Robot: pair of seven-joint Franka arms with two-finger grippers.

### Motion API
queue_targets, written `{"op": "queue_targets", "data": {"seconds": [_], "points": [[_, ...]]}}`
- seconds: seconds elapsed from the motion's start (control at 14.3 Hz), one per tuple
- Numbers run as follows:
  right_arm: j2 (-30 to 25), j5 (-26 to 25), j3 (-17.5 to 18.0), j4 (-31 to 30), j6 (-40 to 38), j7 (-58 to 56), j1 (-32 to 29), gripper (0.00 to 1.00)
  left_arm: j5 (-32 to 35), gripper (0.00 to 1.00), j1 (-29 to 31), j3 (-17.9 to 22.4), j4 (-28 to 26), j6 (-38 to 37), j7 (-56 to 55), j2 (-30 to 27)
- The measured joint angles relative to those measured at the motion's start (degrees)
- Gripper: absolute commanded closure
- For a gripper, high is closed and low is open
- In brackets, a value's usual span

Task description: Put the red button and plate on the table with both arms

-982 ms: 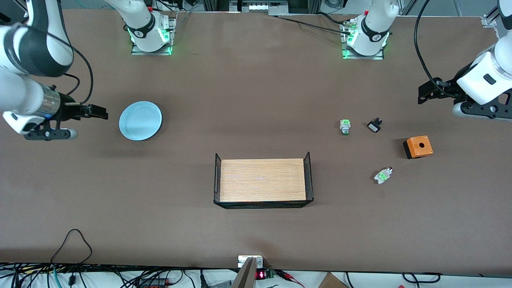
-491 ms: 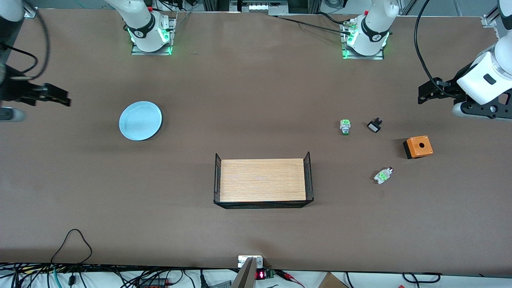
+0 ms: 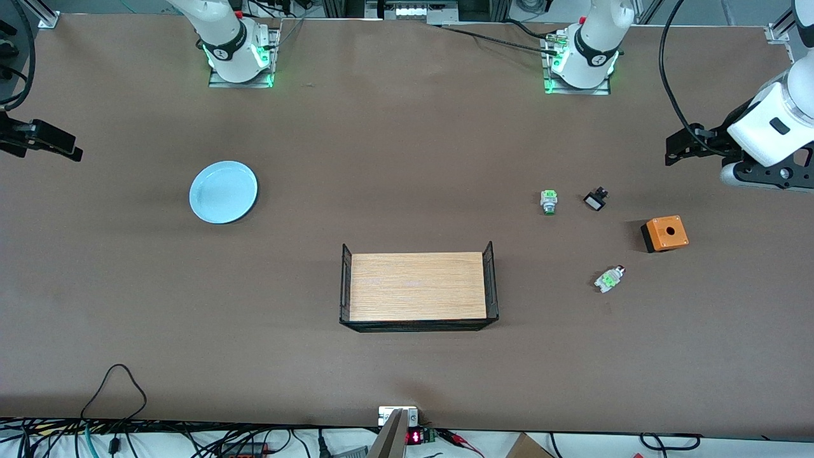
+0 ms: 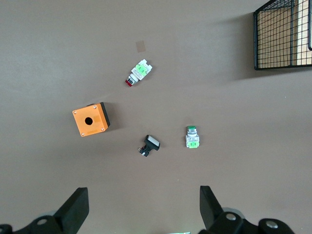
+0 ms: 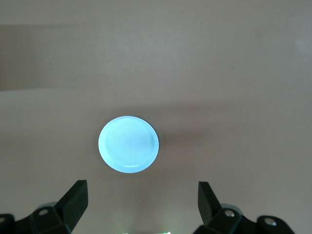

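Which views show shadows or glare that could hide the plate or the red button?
Front view: even light, soft shadow beside the plate, red button small but clear. Left wrist view: soft, blurred shadow beside the red button. Right wrist view: plate bright, slightly washed out, faint shadow bands on the table.

A: Front camera?
B: Sitting high, facing the arm bases across the table (image 3: 407, 159), taking in the whole top.

A: Left wrist camera?
B: Looking straight down between open fingers (image 4: 73, 209), well above the red button (image 4: 138, 73); sharing that cluster and a tray (image 4: 282, 34) corner with the front view.

A: Right wrist camera?
B: Also looking down from height, sharing only the plate (image 5: 128, 144).
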Motion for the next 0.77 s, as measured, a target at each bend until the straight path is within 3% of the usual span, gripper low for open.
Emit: {"op": "queue_targets", "data": {"seconds": [0.21,0.77], "points": [[-3.1,0.0,0.0,-3.8,1.3,0.0,0.0,0.00,0.0,0.00,-0.1,0.0,0.0,0.0,0.0,0.0],[-4.6,0.0,0.3,-3.4,-0.7,0.0,0.5,0.00,0.0,0.00,-0.1,0.0,0.0,0.0,0.0,0.0]]}}
